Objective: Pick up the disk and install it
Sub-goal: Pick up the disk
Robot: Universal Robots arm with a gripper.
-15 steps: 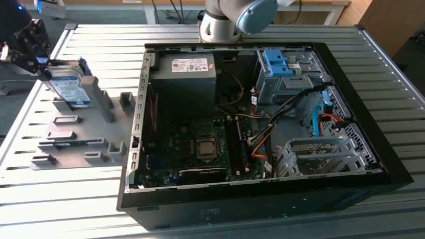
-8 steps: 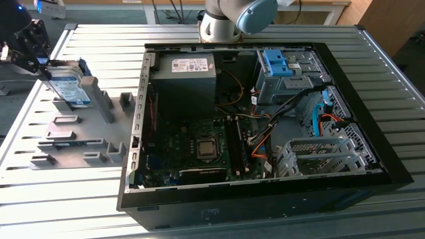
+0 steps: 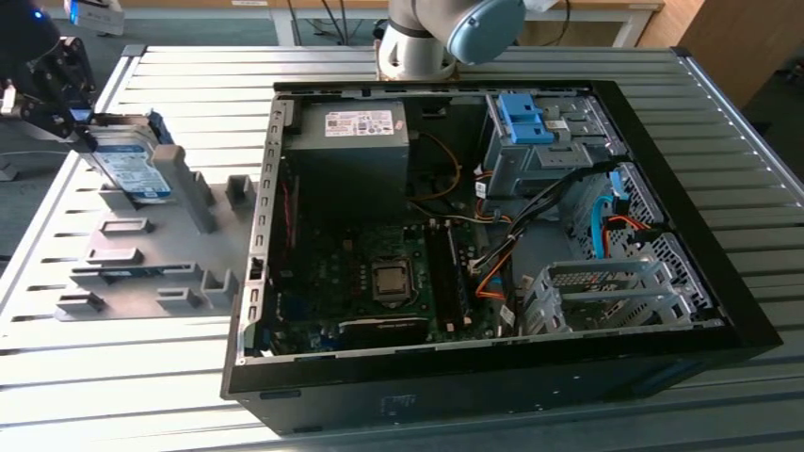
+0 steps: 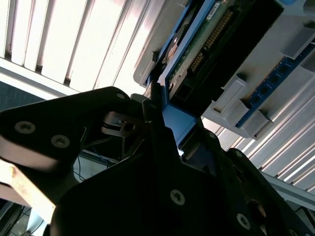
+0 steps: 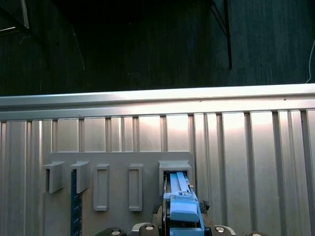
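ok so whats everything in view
silver hard drive in a blue plastic bracket: one, silver and blue, upright on fixture plate
grey slotted fixture plate: one, grey, exterior view's left of the case
open black computer case: one, black, mid-table
grey power supply box: one, grey, inside case
bare blue plastic bracket: one, blue, inside case
ribbed metal table: one, silver, underneath
robot arm: one, grey and blue, beyond case
tool: one, black, closed on the drive
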